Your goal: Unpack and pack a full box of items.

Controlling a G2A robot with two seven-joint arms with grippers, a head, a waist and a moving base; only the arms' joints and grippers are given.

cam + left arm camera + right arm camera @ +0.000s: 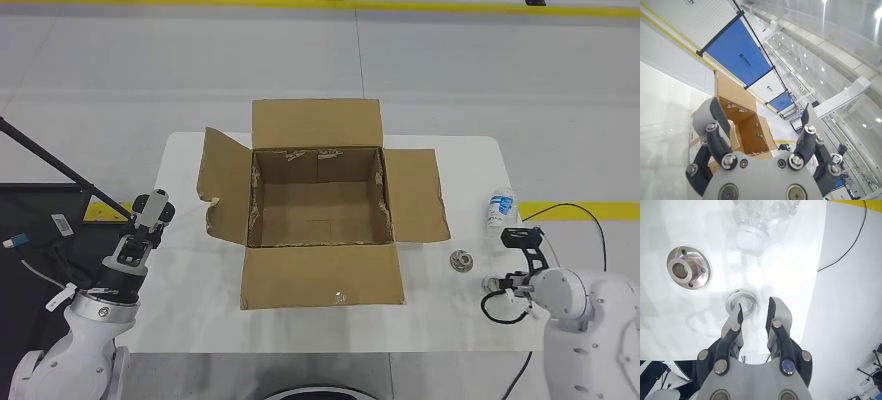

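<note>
The right gripper [755,303] hangs low over the near right corner of the white table [440,320], its two fingers spread and gripping nothing: one finger shows in front of the hole of a single silver ring [748,294], the other stands outside the ring's wall, and contact cannot be told. Just beyond the ring and toward the box lies one steel flange [696,274] with a raised hub and bolt holes, flat on the table. Farther on, one clear plastic bottle [500,210] with a white cap and a blue-and-white label lies on its side at the table's right edge; its print is too small to read. The left gripper [152,208] sits at the table's left edge beside the box, its fingers wide apart and empty. One cardboard box [320,275] stands mid-table with all four flaps folded out, its brown floor showing. A white sticker [694,136] on its outer side is unreadable. A black cable [580,210] crosses the floor to the right.
</note>
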